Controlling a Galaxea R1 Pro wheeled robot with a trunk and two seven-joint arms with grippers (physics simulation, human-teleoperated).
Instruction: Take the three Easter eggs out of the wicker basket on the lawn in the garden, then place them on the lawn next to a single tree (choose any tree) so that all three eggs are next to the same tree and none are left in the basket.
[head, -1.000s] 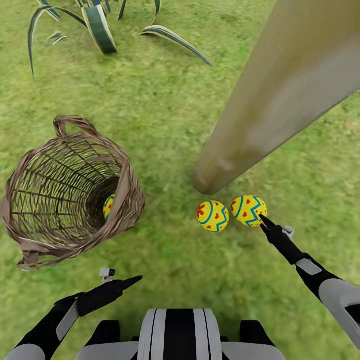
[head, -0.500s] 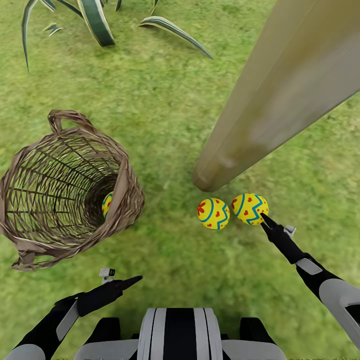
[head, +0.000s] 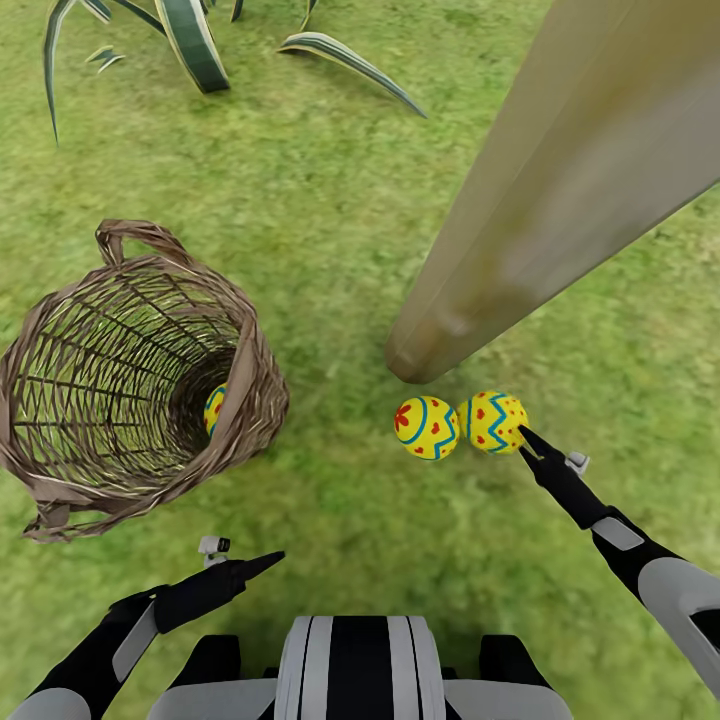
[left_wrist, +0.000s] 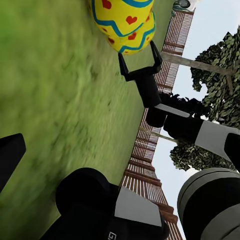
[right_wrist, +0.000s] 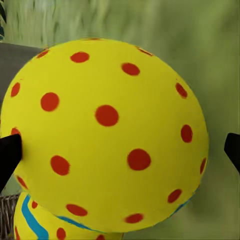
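Striped-leaf plant (head: 195, 45) on grass; slatted fence (left_wrist: 150, 155) behind

We see black tapered left gripper (head: 262, 562) at 7 o'clock | black forked right gripper (head: 527, 437) | grey-white forearm shells | white trunk (head: 355, 665), black stripes, 6 o'clock

The head view looks steeply down over the lawn (head: 330, 250) from above. The right wrist view sits close against an egg (right_wrist: 105, 130). The left wrist view faces sideways across the grass, sharing that egg (left_wrist: 125, 22).

Two eggs (head: 458, 425) at tree (head: 560, 190) base; third (head: 214, 408) in basket (head: 60, 440).
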